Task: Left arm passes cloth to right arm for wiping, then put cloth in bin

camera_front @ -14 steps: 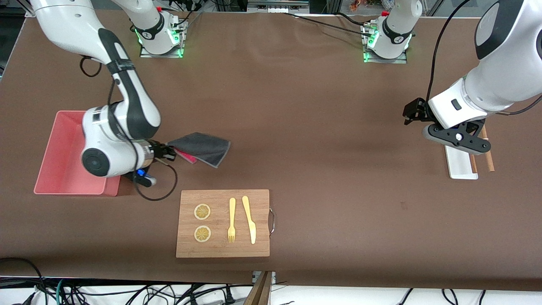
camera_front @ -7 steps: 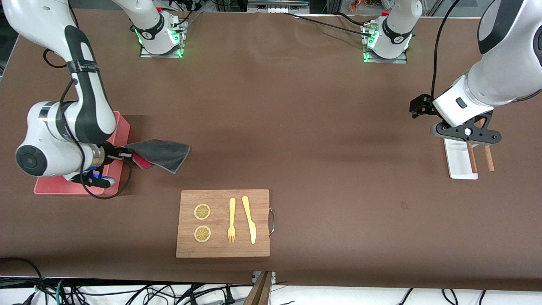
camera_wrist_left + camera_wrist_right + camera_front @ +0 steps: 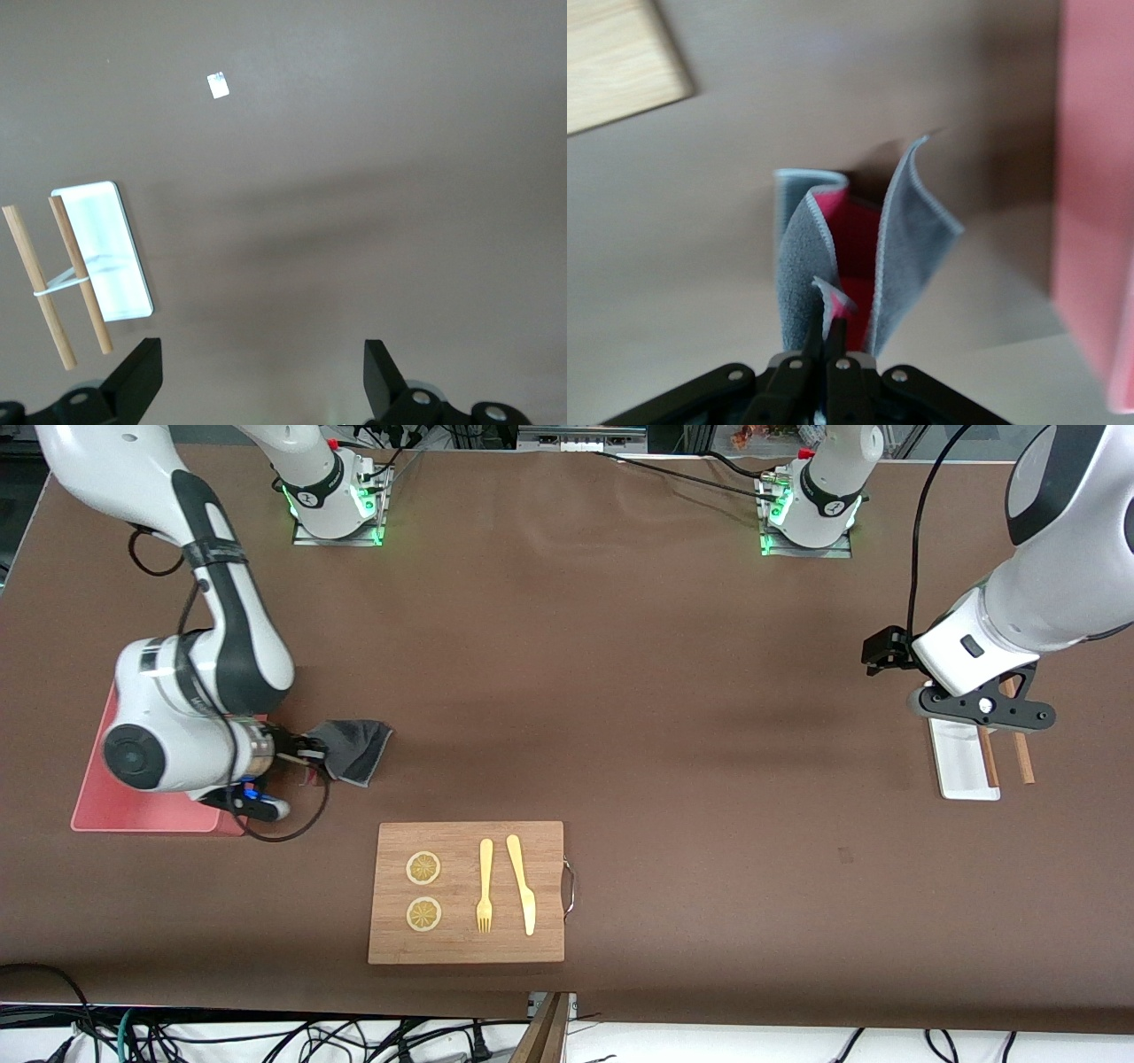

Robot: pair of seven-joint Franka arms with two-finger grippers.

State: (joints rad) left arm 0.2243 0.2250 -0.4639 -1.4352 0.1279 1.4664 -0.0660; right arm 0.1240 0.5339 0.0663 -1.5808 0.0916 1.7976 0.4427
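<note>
i see my right gripper (image 3: 306, 755) pinching the grey cloth (image 3: 354, 746) mid-left of frame, beside the pink bin (image 3: 142, 810); my left gripper (image 3: 983, 710) waits, fingers apart, over the white tray (image 3: 961, 766)

**Grey, red and pink on a brown worktop**

The cloth (image 3: 353, 746) is dark grey with a pale edge and a red inside (image 3: 855, 257). The bin (image 3: 97, 802) is pink. The worktop (image 3: 638, 717) is plain brown; the board (image 3: 467, 948) pale wood, bearing yellow cutlery (image 3: 485, 884).
</note>
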